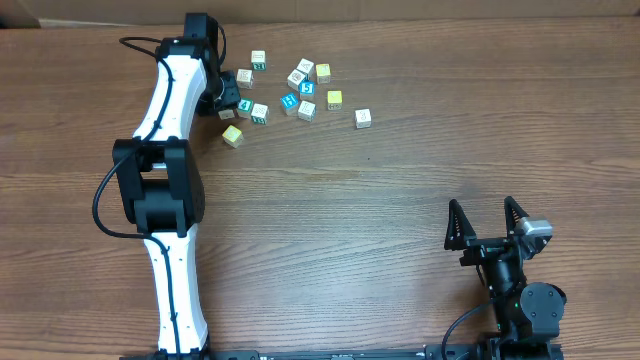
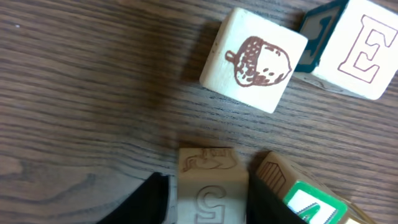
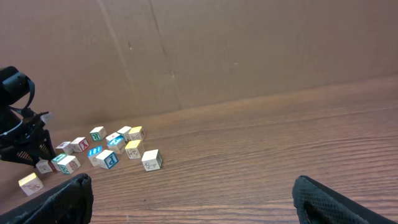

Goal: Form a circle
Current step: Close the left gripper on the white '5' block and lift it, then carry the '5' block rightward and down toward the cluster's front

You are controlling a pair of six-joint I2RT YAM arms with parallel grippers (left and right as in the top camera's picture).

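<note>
A tight cluster of small letter cubes (image 1: pixel 245 108) lies at the table's back left, white-faced ones with a teal one; I cannot make out a clear circle. My left gripper (image 1: pixel 231 103) reaches down into it. In the left wrist view the gripper (image 2: pixel 208 205) is closing on a pale cube with an embossed 5 (image 2: pixel 211 186), one finger (image 2: pixel 152 202) on each side. A green-faced cube (image 2: pixel 314 208) presses against the right finger. An acorn cube (image 2: pixel 255 59) and an E cube (image 2: pixel 364 50) with a teal side (image 2: pixel 317 37) lie just beyond. My right gripper (image 1: pixel 482 205) (image 3: pixel 193 205) stands open at the front right, holding nothing.
More cubes scatter to the right of the cluster, among them yellow ones (image 1: pixel 335 98) (image 1: pixel 232 136) and a white one (image 1: pixel 363 118) farthest right. A brown cardboard wall (image 3: pixel 249 50) closes off the back of the table. The left arm (image 1: pixel 165 180) spans the left side.
</note>
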